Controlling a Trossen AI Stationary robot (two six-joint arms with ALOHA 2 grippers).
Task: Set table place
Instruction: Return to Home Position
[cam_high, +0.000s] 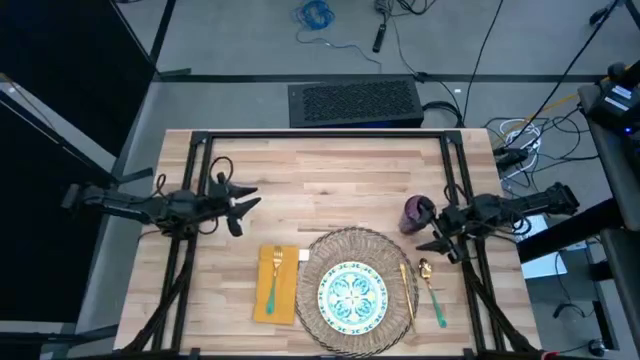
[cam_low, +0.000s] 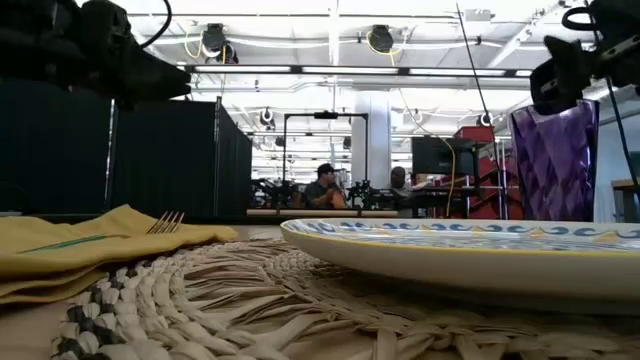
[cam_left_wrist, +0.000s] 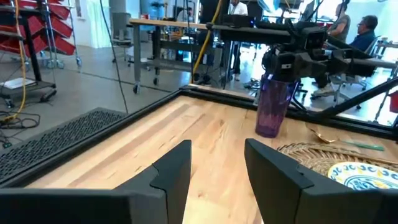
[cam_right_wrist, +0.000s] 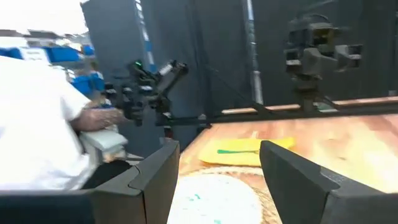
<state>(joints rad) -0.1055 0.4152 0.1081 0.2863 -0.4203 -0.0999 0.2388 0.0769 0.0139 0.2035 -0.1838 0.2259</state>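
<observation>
The purple cup (cam_high: 416, 214) stands upright on bare wood just beyond the wicker placemat's (cam_high: 350, 236) far-right edge, just left of the right gripper (cam_high: 437, 238). That gripper's fingers are apart and empty, and its arm reaches in level from the right. The left gripper (cam_high: 245, 207), fingers also spread, hovers left. The high view and the left wrist view show the cup's base off the placemat.

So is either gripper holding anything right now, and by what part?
Nothing is held: the left gripper and right gripper are both open and empty, and the purple cup stands free.
</observation>
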